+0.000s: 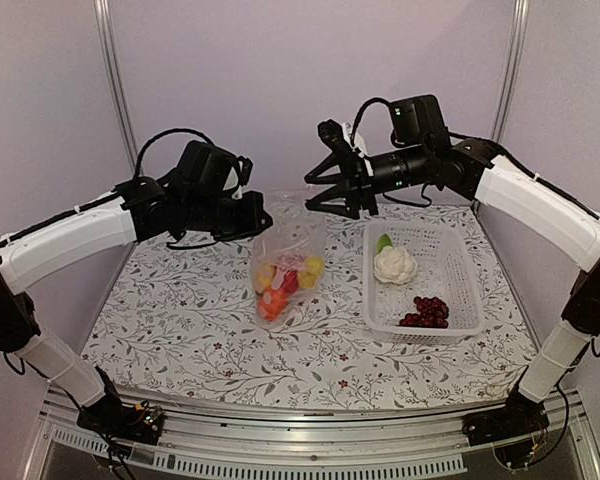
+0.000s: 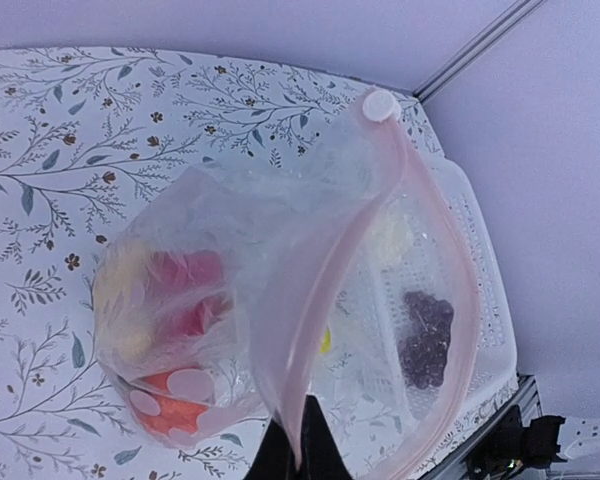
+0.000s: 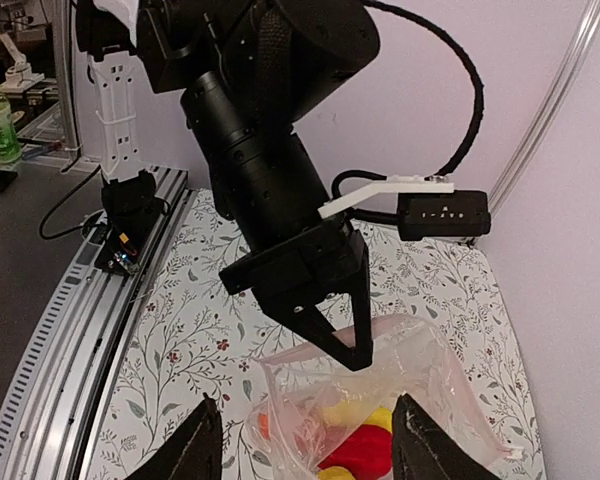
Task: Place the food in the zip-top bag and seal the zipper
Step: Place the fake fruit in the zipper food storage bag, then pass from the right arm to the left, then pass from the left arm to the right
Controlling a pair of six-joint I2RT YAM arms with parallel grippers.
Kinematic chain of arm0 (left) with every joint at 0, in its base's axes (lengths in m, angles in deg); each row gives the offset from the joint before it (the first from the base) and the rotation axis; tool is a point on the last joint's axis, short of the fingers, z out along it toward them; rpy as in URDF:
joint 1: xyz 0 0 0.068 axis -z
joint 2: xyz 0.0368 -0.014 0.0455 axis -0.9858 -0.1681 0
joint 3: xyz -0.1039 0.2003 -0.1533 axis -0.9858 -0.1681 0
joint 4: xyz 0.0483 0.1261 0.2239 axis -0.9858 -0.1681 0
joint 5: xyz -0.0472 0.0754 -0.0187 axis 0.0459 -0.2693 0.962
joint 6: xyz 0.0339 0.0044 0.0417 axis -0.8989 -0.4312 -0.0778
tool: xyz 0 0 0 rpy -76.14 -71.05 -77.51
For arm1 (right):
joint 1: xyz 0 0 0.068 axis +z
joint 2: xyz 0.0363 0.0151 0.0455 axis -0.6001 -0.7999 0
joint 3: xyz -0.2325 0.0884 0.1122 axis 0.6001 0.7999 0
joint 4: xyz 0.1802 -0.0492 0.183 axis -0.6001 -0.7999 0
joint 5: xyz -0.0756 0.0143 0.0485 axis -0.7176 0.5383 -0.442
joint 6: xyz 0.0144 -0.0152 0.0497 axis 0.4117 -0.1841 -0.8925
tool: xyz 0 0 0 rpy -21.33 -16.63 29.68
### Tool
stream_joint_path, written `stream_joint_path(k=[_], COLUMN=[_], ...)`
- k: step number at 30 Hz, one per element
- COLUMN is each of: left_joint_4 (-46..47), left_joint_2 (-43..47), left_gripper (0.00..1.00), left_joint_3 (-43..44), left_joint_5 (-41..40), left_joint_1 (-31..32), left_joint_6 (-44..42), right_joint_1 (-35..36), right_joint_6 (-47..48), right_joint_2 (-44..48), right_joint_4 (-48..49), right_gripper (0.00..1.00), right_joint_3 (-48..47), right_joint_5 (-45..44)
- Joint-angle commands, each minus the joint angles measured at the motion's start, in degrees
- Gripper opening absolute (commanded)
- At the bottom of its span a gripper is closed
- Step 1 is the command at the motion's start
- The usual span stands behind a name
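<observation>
The clear zip-top bag (image 1: 288, 262) hangs over the middle of the table, mouth open, with yellow, red and orange food (image 1: 280, 285) inside. My left gripper (image 1: 261, 222) is shut on the pinkish zipper (image 2: 320, 300) at the bag's mouth; in its own view the fingers (image 2: 280, 455) pinch the strip. My right gripper (image 1: 317, 188) is open and empty, above and behind the bag. Its wrist view shows the bag (image 3: 420, 370), the red pepper (image 3: 365, 450) inside and the left gripper (image 3: 355, 350) on the rim. The cauliflower (image 1: 394, 265), green piece (image 1: 383, 243) and grapes (image 1: 427, 311) lie in the basket.
The white mesh basket (image 1: 465, 280) stands right of the bag, close to it, and shows through the bag in the left wrist view (image 2: 485, 290). The floral tablecloth (image 1: 170, 320) covers the table. Walls close the back and sides.
</observation>
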Motion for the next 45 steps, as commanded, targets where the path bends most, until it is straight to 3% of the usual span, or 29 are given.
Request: stream_joint_path(k=[1,17,21,25,27,32,45], left_joint_4=[-1.5,-4.5,-8.0,-15.7,-19.3,-24.3,-23.3], left_joint_2=[0.5,-0.8,-1.9,-3.3,-3.4,-2.0,-2.1], left_gripper=[0.01,0.06,0.06,0.24,0.28,0.31,0.26], left_joint_3=[1.7,6.8,9.2,13.6,14.6,14.5,15.3], left_joint_5=[2.6,10.7,10.8,8.3,7.4,6.6,7.1], left_joint_1=[-0.3,-0.3,-0.3,-0.3,-0.2,0.6,2.3], left_joint_6=[-2.5,-4.2,-4.2,-3.6,-3.2,-2.2,-1.5], right_joint_1=[0.7,5.8,6.9,7.4,7.6,8.0,9.1], right_joint_6=[22.1,32.5,32.7,32.3,31.8,29.8,23.4], right_joint_2=[-1.6,-7.8,-8.8,-8.4,-8.1,-7.2,-8.3], right_joint_4=[-20.8,-19.6,-19.2,-19.2,-19.2,-17.8,-14.0], right_gripper=[0.56,0.51,0.37,0.09,0.03,0.02,0.03], right_joint_3=[-3.4,-4.5,-4.8,-4.9,-5.0,-4.9,-7.2], right_joint_5=[-0.4,-17.9,-18.8,-17.8,-17.4,-16.6,-18.7])
